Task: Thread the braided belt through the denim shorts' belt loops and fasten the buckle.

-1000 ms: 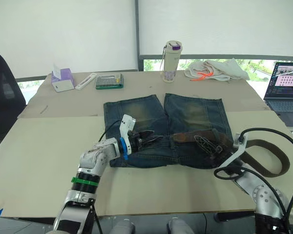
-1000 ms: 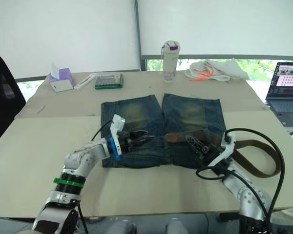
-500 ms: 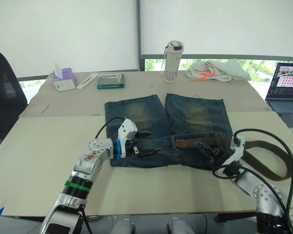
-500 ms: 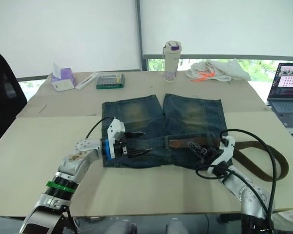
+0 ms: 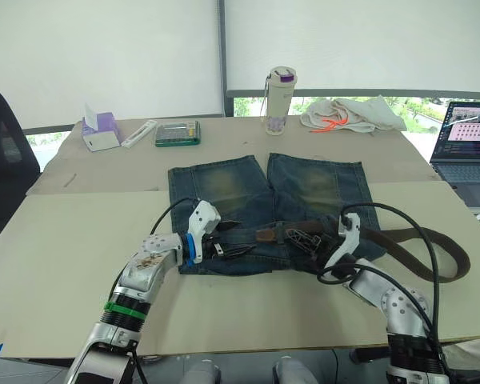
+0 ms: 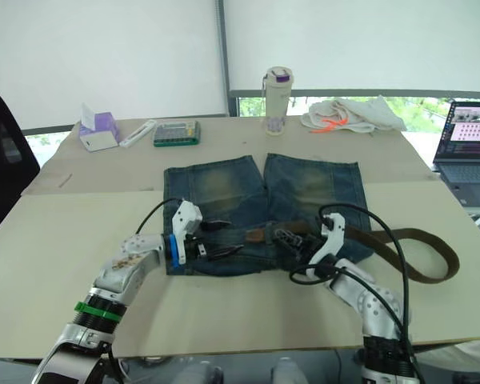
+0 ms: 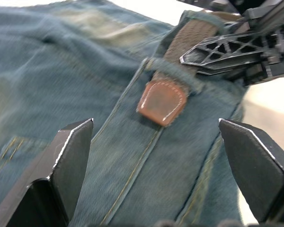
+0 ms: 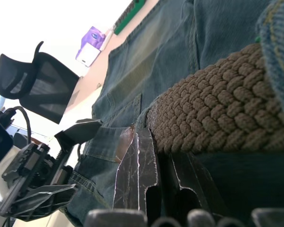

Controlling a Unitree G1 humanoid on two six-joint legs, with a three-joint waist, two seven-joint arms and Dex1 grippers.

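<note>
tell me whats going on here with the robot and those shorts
A two-armed robot is threading a braided belt through the waistband of denim shorts laid flat on a table. The right tool is shut on the belt at the waistband. The belt's brown leather tip has come out from under a belt loop. The left tool waits open just ahead of that tip. The rest of the belt trails off to the robot's right.

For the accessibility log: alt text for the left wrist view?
The braided belt's brown leather tip pokes out from under a belt loop on the denim shorts. The left gripper's fingers are spread wide; the right gripper lies along the belt.
</note>
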